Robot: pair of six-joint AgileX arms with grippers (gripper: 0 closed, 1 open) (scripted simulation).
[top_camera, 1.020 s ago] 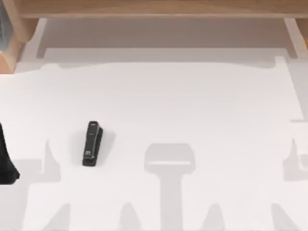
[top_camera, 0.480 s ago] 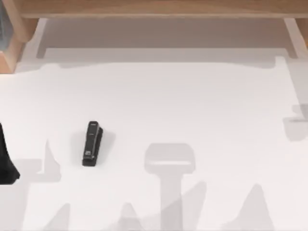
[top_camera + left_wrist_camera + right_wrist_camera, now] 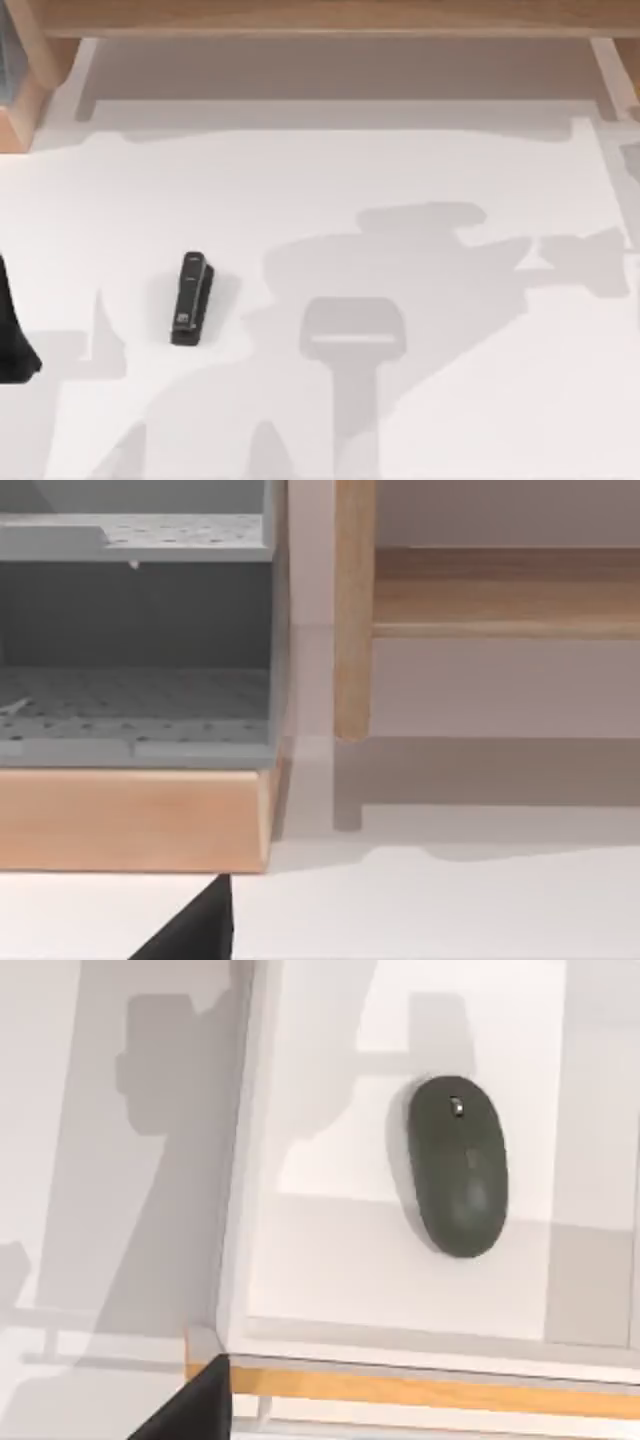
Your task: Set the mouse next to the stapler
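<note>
the stapler (image 3: 191, 298) lies flat on the white table (image 3: 400, 170) in the top view, on the left half and somewhat toward the near edge. its long axis runs near to far, with the small white mark at its near end. nothing touches it, and bare tabletop surrounds it on every side.

the mouse (image 3: 459, 1166) appears in the right wrist view. it is a dark grey oval with a small pale scroll wheel near one end, and it rests flat on a white surface inside a shallow white-walled recess bordered by a wooden strip (image 3: 430, 1392). it sits apart from the walls of that recess. no finger touches it.

the left arm (image 3: 14, 335) is a dark shape at the left edge of the top view, level with the stapler but well apart from it. whether its gripper is wide or narrow i cannot tell. in the left wrist view a dark corner of the arm sits low in the picture, facing a grey perforated shelf unit (image 3: 135, 640) with a wooden base (image 3: 135, 820) and a wooden post (image 3: 353, 610) beside it.

the right arm looks down on the mouse from above. a dark tip (image 3: 195, 1405) juts in at the picture's lower edge, and i cannot tell how its gripper stands. a broad grey shadow of an arm spreads over the table's middle and right in the top view.
</note>
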